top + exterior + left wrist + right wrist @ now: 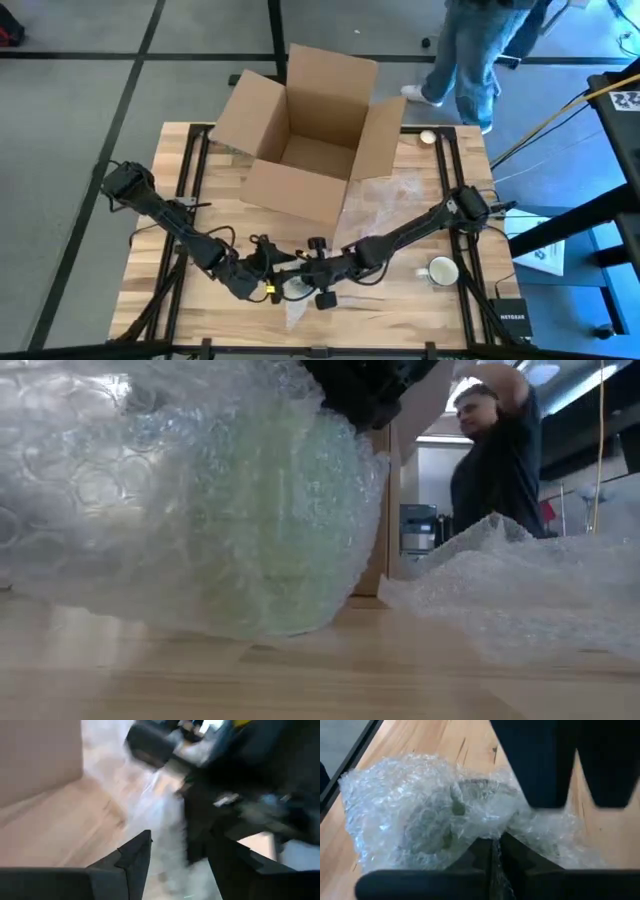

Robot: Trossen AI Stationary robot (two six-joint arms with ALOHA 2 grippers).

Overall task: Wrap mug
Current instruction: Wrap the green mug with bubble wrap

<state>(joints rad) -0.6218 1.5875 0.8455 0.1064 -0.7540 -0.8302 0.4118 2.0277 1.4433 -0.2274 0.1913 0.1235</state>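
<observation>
From above, I have both arms meeting near the front edge of the desk [150,290], left jaws [268,284] and right jaws [305,283] over the bubble wrap [300,300], an open cardboard box [305,130] behind. At desk level, the mug [290,520] shows pale green through cloudy wrap. My left wrist camera shows its jaws apart. My right wrist camera shows its jaws pinched on the wrap.
</observation>
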